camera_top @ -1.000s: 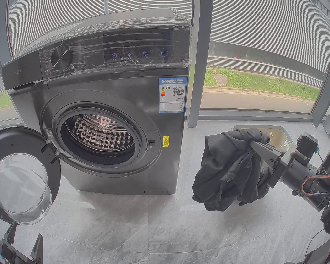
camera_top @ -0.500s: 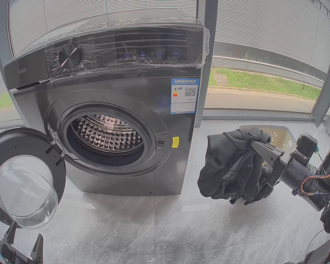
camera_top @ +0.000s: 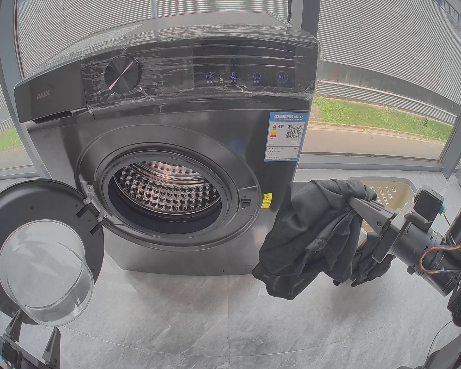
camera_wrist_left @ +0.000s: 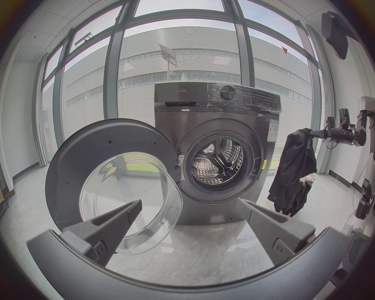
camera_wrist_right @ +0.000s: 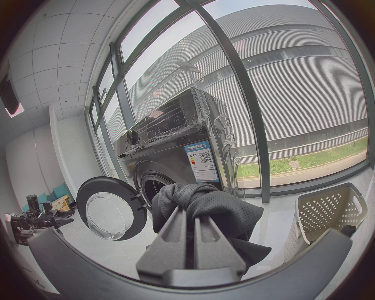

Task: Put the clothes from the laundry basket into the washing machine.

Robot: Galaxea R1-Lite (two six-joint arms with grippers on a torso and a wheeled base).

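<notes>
A dark grey garment [camera_top: 312, 230] hangs in the air to the right of the washing machine [camera_top: 192, 125], with my right gripper [camera_top: 357, 204] shut on its top edge. The same garment [camera_wrist_right: 211, 207] drapes over the closed fingers [camera_wrist_right: 195, 242] in the right wrist view and shows far off as a hanging cloth [camera_wrist_left: 293, 172] in the left wrist view. The machine's round door [camera_top: 43, 250] stands swung open to the left, and the steel drum [camera_top: 165, 190] is bare inside. My left gripper [camera_wrist_left: 187, 230] is open, low at the front left, holding nothing.
A beige laundry basket [camera_top: 391, 190] stands on the floor behind the garment, to the right of the machine; the basket [camera_wrist_right: 328, 215] looks perforated. Glass walls with dark frames [camera_top: 307, 9] close off the back. Grey marble floor [camera_top: 216, 326] lies open in front of the machine.
The whole head view has shifted, so the machine sits further right in it. The garment in my right gripper now hangs closer to the machine's front and has swung a little.
</notes>
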